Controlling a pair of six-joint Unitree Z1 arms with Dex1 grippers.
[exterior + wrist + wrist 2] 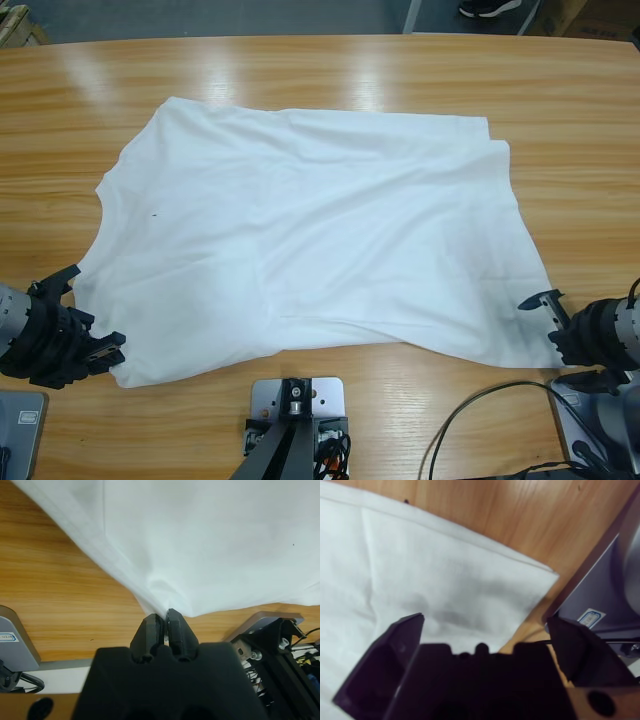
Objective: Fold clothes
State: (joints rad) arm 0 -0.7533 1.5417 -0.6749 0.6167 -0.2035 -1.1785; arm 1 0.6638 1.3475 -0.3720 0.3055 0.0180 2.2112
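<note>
A white shirt (pixel 310 240) lies spread over the middle of the table (pixel 300 70). At lower left the left gripper (pixel 164 622) pinches its corner. At lower right the right gripper (pixel 485 630) stands wide open at the shirt's edge, holding nothing

The long wooden table (pixel 300 70) fills most of the frame. Black cables (pixel 470 425) loop at lower right. At top right, a dark shoe (pixel 490 7) and a cardboard box (pixel 600 18).
</note>
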